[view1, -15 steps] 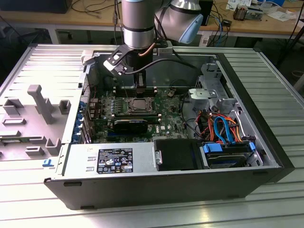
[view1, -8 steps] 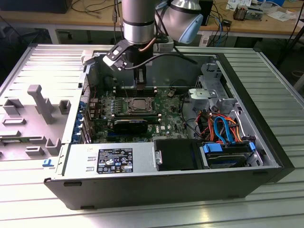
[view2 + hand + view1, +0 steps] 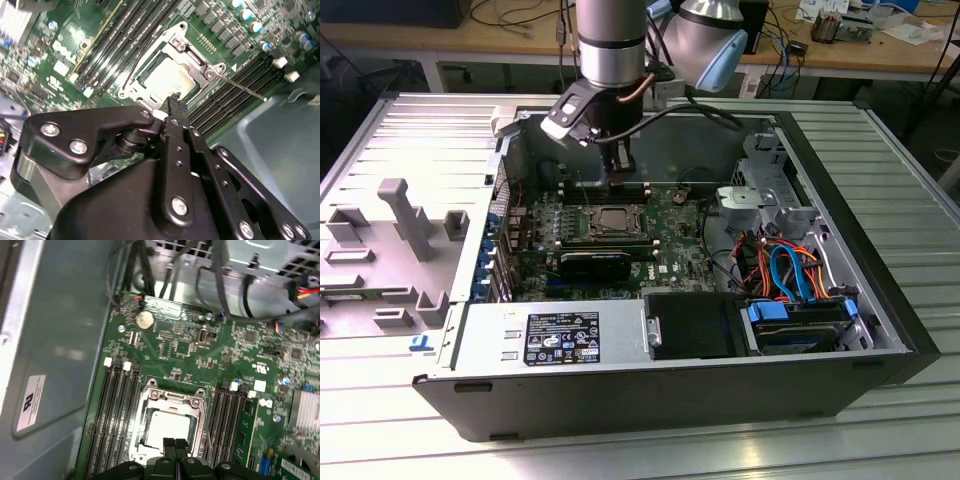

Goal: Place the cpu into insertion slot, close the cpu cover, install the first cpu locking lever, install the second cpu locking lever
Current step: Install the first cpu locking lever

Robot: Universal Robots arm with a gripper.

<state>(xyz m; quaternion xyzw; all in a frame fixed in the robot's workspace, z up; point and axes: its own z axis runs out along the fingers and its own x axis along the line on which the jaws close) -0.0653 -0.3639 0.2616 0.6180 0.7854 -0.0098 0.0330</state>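
The cpu (image 3: 167,80) lies flat in the socket on the green motherboard, its silvery top showing through the open middle of the cpu cover (image 3: 192,50). The cover looks folded down around the chip. One thin locking lever (image 3: 241,86) sticks out sideways from the socket corner over the memory slots. A second thin lever (image 3: 134,67) runs along the opposite side of the socket. My gripper (image 3: 175,96) is shut with nothing between its fingers, its tip just above the socket edge beside the cpu (image 3: 167,427). In the exterior view the gripper (image 3: 617,185) hangs over the socket (image 3: 616,222).
Rows of memory slots (image 3: 117,410) flank the socket on both sides. A heatsink (image 3: 306,410), the case wall (image 3: 55,350) and loose cables (image 3: 790,265) surround the board. The power supply (image 3: 555,335) and drive bay (image 3: 800,325) sit at the case front. A grey fixture (image 3: 405,215) stands on the table.
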